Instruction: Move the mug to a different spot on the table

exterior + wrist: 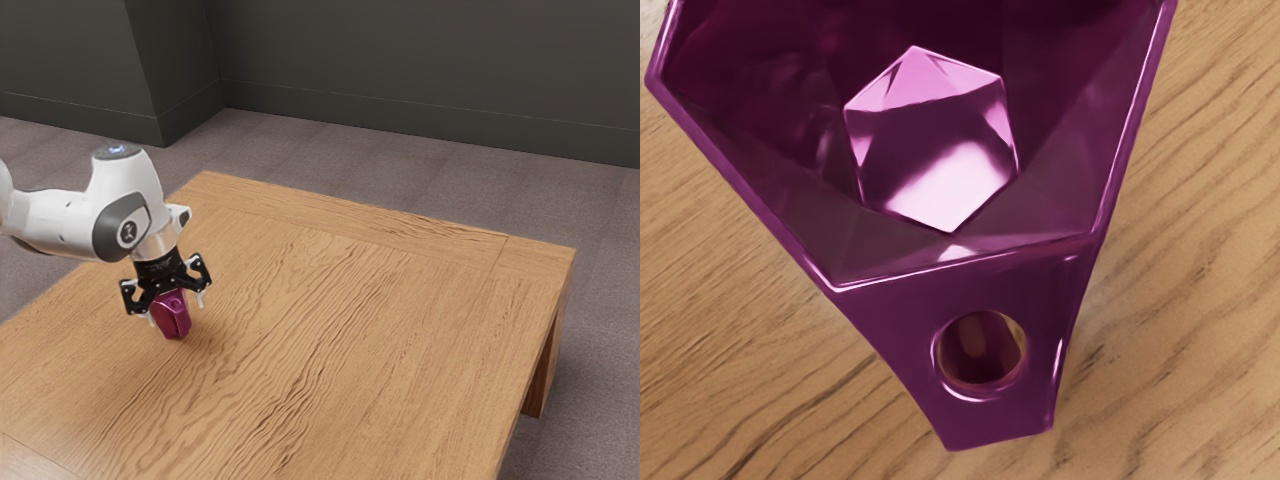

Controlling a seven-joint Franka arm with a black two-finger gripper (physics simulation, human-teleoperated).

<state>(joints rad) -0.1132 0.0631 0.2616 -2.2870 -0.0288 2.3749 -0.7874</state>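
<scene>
The mug (173, 316) is a faceted magenta cup near the exterior view's left, at or just above the wooden table (380, 320); its shadow lies right under it. My gripper (168, 300) comes down over it from above, its black fingers closing in on the mug's upper part from both sides. In the wrist view the mug (940, 170) sits directly under my hand. I look into its open top, and its handle (985, 360), pierced by a round hole, sticks out over the wood grain.
The table's far edge (350, 205) and the right end (560, 300) drop off to a grey floor. Bare wood stretches from the mug toward the exterior view's right. A dark wall stands behind.
</scene>
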